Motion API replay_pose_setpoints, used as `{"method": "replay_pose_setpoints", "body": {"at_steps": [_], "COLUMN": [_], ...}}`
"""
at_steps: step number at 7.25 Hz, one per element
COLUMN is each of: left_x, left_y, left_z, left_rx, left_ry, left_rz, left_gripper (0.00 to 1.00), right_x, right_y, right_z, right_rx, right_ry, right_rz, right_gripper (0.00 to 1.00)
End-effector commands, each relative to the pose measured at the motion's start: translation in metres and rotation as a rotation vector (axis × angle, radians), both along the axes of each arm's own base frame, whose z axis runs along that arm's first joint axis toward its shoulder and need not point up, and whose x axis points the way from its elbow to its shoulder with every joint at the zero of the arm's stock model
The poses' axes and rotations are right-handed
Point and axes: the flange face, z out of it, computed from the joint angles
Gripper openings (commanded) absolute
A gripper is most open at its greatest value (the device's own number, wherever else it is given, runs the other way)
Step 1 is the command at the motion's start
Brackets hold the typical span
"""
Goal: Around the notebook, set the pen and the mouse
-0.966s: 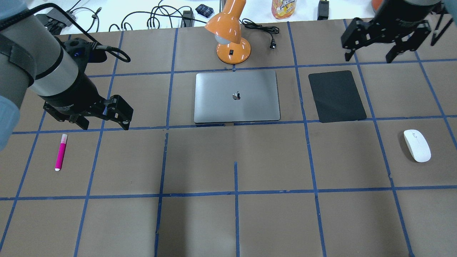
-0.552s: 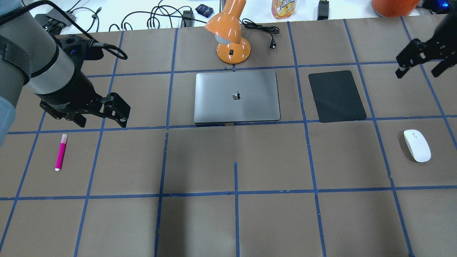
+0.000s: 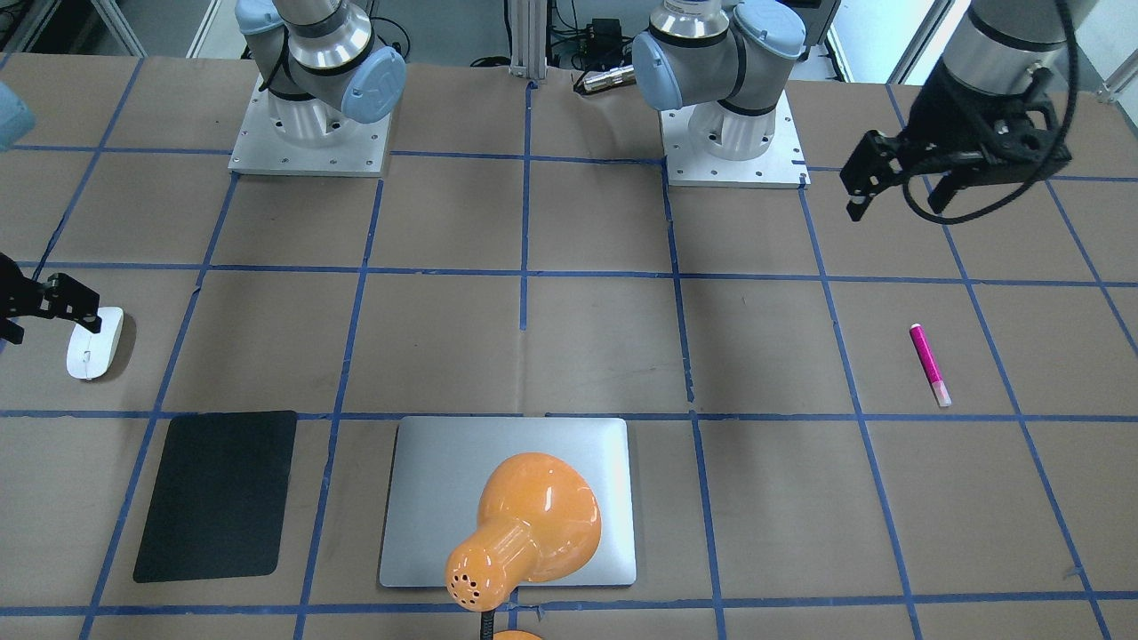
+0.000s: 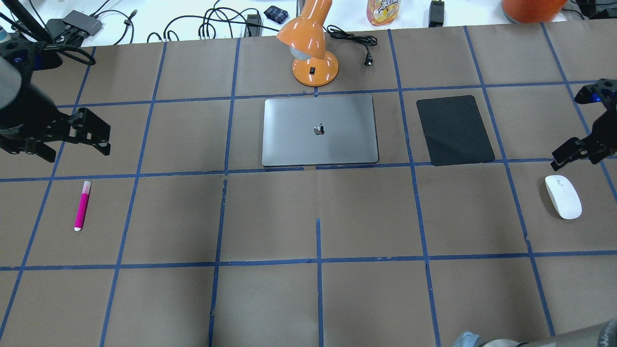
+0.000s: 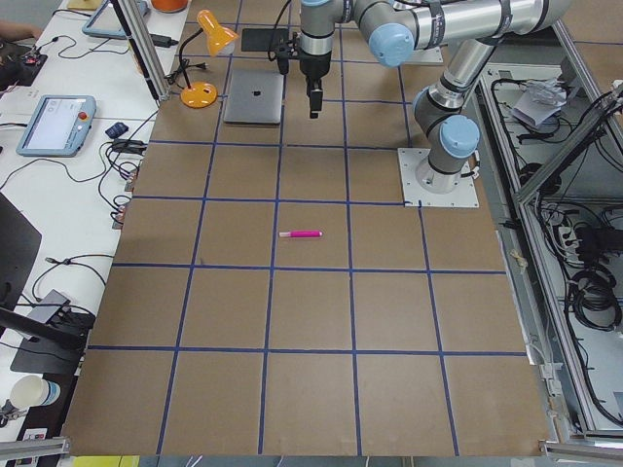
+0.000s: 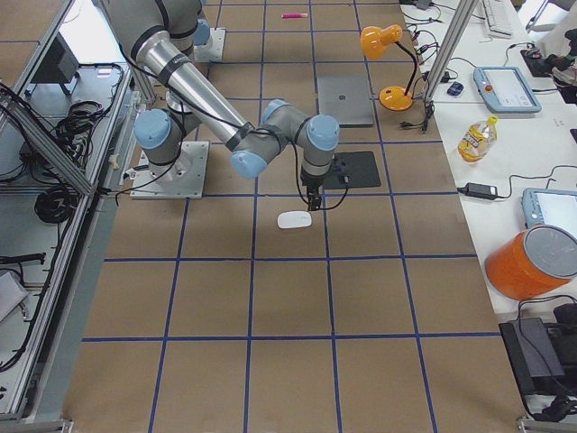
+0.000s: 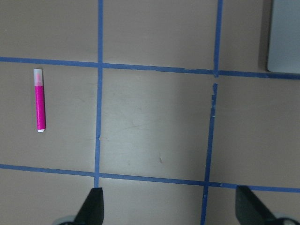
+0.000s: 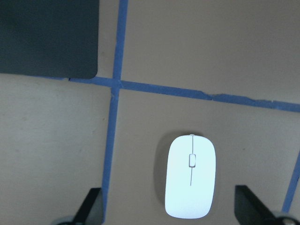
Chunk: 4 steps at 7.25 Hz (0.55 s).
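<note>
left tool point(image 4: 76, 152) hangs wide open and empty by the surface's point(image 4: 366, 217) left edge. pen point(image 4: 82, 206) lies near that edge, apart from it. notebook point(image 4: 319, 130) sits mid-surface, toward the far edge. mouse point(image 4: 563, 196) lies near the right edge; right tool point(image 3: 46, 329) hovers over it, wide open, empty.

Both arms are spread toward opposite edges of the desk, grippers pointing down.
The left arm extends toward the desk's left edge. The left gripper point(image 4: 75, 148) hangs well above the surface, its two black fingers spread wide. The right arm is bent at the elbow and extends toward the desk's right edge. The right gripper point(image 8: 169, 212) is lower, but still well clear of the desk, its jaws parted just as wide. Both wrist cameras look straight down between the fingertips.
</note>
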Motion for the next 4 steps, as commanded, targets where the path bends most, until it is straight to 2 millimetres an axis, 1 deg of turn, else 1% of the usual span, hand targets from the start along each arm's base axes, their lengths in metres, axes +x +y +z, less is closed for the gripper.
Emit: {"method": "replay_pose_setpoints", "body": {"at_steps": [1,2,3,4], "left_x": [0.096,0.115,0.128,0.146], "left_y": [-0.006,-0.009,-0.013,-0.016], "left_z": [-0.024,-0.038,-0.053,-0.069], "left_rx": [0.008,0.037,0.063,0.09], "left_ry": [0.0,0.013,0.031,0.053], "left_rz": [-0.016,-0.039,-0.062,-0.059], "left_gripper": [1.0,1.0,1.0,1.0], "right_x": [-0.025,-0.024,-0.024,-0.023], "right_y": [0.013,0.014,0.014,0.014], "right_z": [-0.048,-0.06,-0.07,-0.073], "right_rx": [-0.014,-0.003,0.013,0.02], "right_ry": [0.024,0.012,0.0,-0.008], "right_rz": [-0.018,-0.021,-0.021,-0.021], "right_gripper": [0.99,0.99,0.99,0.99]}}
